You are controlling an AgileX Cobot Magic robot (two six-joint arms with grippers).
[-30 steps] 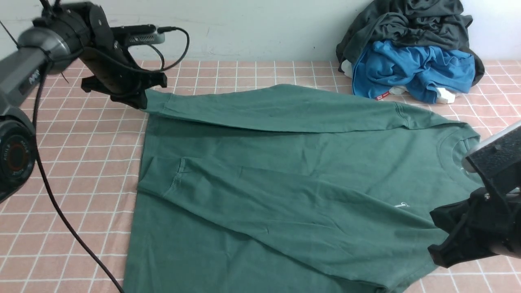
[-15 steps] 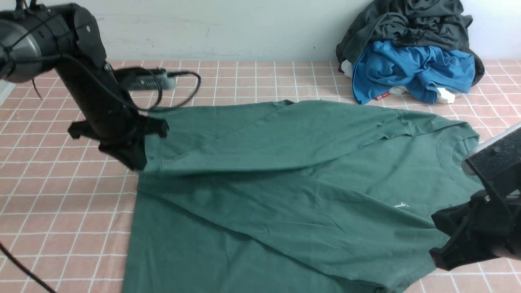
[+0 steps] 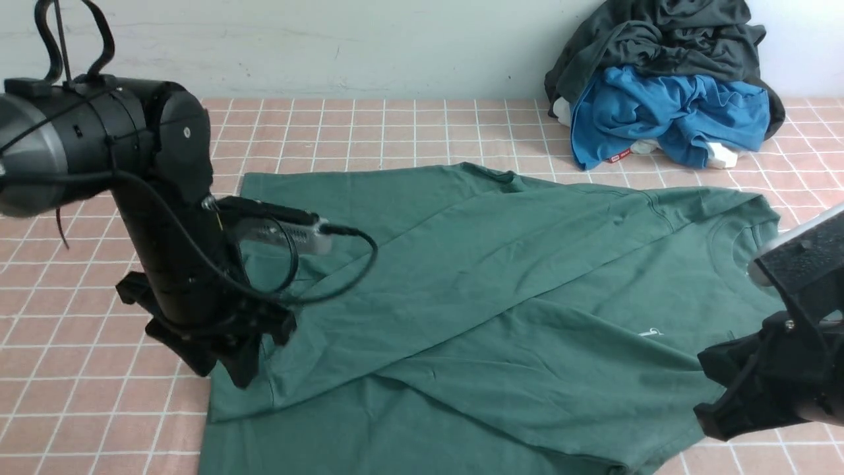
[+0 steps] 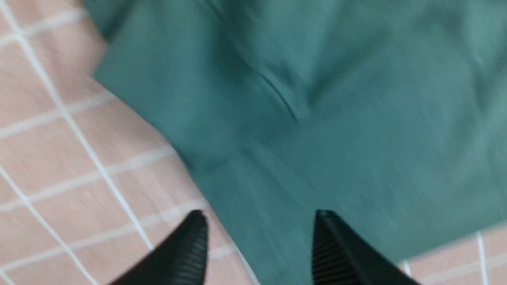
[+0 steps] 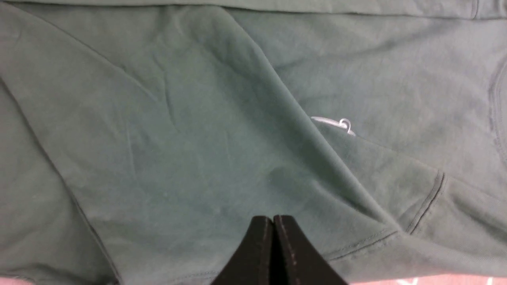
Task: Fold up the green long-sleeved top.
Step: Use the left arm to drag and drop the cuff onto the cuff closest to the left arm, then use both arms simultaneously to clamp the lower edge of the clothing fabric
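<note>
The green long-sleeved top (image 3: 461,310) lies flat on the checked table, its collar (image 3: 738,237) to the right and its white chest logo (image 3: 649,333) showing. Both sleeves lie folded across the body, and the far one runs diagonally to the front left. My left gripper (image 3: 241,369) is low over that sleeve's end at the top's left edge. In the left wrist view it (image 4: 259,215) is open, with green cloth (image 4: 317,118) under it. My right gripper (image 3: 709,396) is shut and empty just above the top's near shoulder, as the right wrist view (image 5: 273,217) shows, near the logo (image 5: 340,124).
A heap of clothes sits at the back right against the wall, a dark grey-black garment (image 3: 659,33) on top of a bright blue one (image 3: 666,109). The pink checked tablecloth (image 3: 99,369) shows to the left of and behind the top. The left arm's cable (image 3: 343,264) loops over the cloth.
My left arm has swung from the back left toward the front, bringing the far sleeve's end down across the body. The sleeve now lies flat. The right arm has not moved.
</note>
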